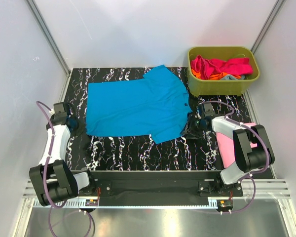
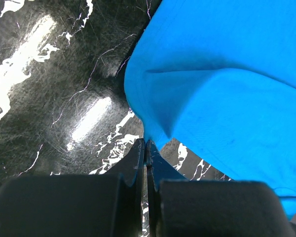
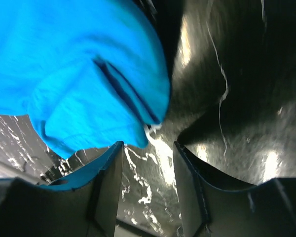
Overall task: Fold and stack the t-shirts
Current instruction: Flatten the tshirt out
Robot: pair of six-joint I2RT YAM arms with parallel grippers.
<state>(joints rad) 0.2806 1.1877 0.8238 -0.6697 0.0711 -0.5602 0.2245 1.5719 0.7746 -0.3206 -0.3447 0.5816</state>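
Top view looks down over the whole table (image 1: 138, 153); both wrist views sit close above the cyan shirt (image 1: 138, 106), at opposite edges

The right arm (image 1: 247, 148) hides most of the pink t-shirt (image 1: 227, 153) beneath it.

A spread t-shirt (image 1: 135, 106) flat on the middle of the table (image 1: 138, 153), left gripper (image 1: 72, 121) at its left edge, right gripper (image 1: 194, 125) at its right edge, tub (image 1: 222, 87) behind on the right, heaped t-shirts (image 1: 222, 66) in it, another t-shirt (image 1: 228, 149) under the right arm.
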